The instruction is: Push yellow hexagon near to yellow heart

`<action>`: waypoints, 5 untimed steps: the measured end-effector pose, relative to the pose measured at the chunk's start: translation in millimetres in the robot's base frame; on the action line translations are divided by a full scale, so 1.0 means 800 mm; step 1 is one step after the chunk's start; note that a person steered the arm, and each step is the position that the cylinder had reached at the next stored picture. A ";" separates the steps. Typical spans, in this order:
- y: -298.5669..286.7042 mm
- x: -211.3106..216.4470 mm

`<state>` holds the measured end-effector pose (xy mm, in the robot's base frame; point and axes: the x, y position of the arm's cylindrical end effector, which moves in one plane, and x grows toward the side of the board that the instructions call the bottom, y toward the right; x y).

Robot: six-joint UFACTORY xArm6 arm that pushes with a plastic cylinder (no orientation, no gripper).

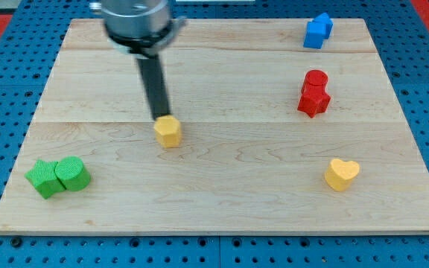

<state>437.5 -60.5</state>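
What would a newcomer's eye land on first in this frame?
Probably the dark rod coming down from the view's top, my tip right at the upper edge of the yellow hexagon left of the board's centre. Next, the yellow heart alone at lower right, far from the hexagon. Then the green pair at lower left, touching each other.

I see the yellow hexagon lying flat left of the board's middle, a small chunky block with its top face up. The yellow heart lies flat well apart from it, toward the view's lower right, lobes pointing to the upper right.
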 end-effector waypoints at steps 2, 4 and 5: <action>-0.036 0.009; 0.034 0.070; 0.066 0.087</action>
<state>507.3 -7.6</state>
